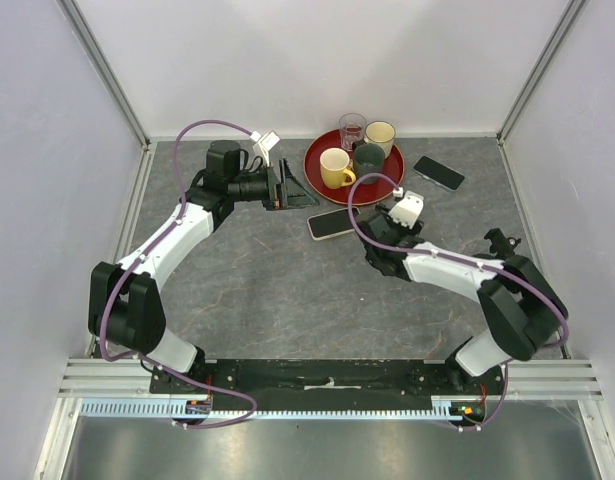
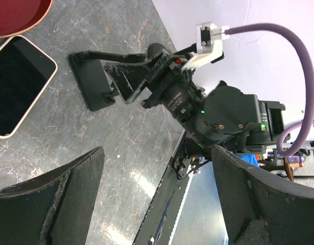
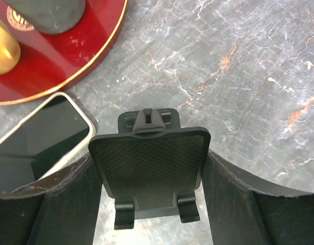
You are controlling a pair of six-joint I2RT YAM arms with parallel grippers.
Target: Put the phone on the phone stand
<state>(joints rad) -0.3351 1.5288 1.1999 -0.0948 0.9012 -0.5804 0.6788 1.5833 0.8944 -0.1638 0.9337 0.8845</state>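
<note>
Between the fingers of the right gripper [image 3: 149, 154] stands the black phone stand [image 3: 149, 171], its mesh-faced back plate tilted, resting on the grey table [image 1: 287, 290]. The jaws are partly closed, one finger right against each side edge of the plate; whether they actually press on it I cannot tell. Just left of the stand lies the phone [image 1: 332, 222], cream-edged, screen up, flat on the table just beside the near rim of the red tray [image 1: 317, 160]. On the tray stand a yellow mug [image 1: 335, 168], a dark green mug [image 1: 369, 158], a glass [image 1: 352, 128] and a cream cup [image 1: 380, 133]. The left gripper [image 2: 157, 149] hovers beyond the phone, jaws wide apart, holding nothing. A dark phone [image 1: 439, 172] lies right of the tray.
</note>
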